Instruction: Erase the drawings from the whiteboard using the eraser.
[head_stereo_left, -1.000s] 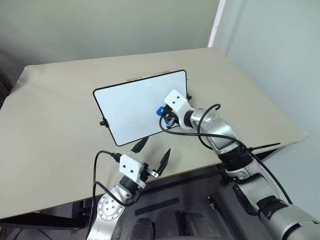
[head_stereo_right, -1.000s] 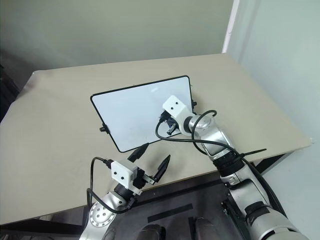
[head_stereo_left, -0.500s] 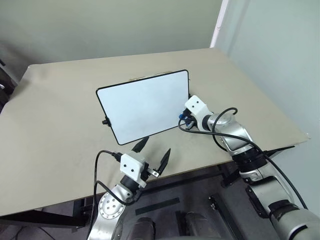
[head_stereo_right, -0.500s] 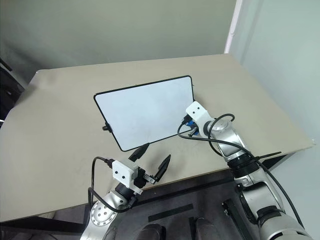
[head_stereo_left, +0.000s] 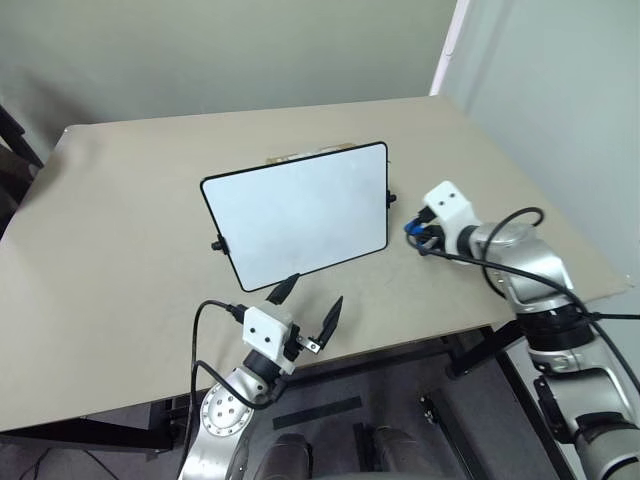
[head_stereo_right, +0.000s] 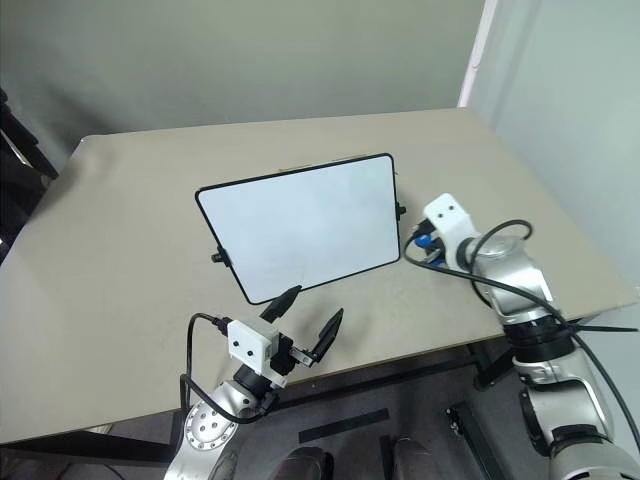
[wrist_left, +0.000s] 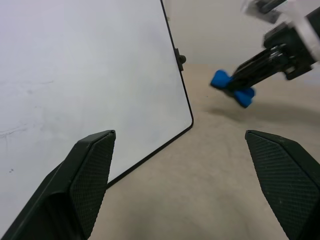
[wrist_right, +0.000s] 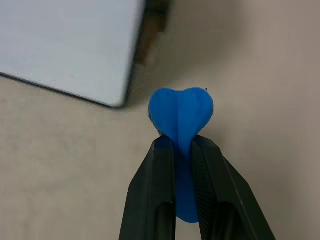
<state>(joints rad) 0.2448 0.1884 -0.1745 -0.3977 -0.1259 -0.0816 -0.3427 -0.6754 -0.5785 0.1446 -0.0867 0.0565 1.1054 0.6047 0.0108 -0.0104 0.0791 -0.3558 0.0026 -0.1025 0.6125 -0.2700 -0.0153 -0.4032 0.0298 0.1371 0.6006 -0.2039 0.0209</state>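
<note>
The whiteboard (head_stereo_left: 295, 215) stands tilted on the table, its white face toward me. The drawings are out of view: the face looks plain white apart from faint grey smudges (wrist_left: 20, 131). My right gripper (head_stereo_left: 414, 234) hovers over the table just right of the board's right rim, clear of the board. It is shut on the eraser (wrist_right: 181, 112), a small bright blue block squeezed between the two fingers (wrist_right: 157, 180). In the left wrist view the eraser (wrist_left: 232, 89) also shows beside the board's corner. My left gripper (head_stereo_left: 312, 298) stands open near the table's front edge, below the board's lower rim, with nothing in it.
The beige table (head_stereo_left: 120, 220) extends bare to the left of and behind the board. Its right edge (head_stereo_left: 590, 270) lies close to my right arm, and its front edge (head_stereo_left: 400, 340) runs just past the left gripper. A small black knob (head_stereo_left: 390, 198) sticks out from the board's right side.
My right gripper has carried the eraser rightward, off the board's lower right face and past its rim to over the bare table. The left gripper has stayed put.
</note>
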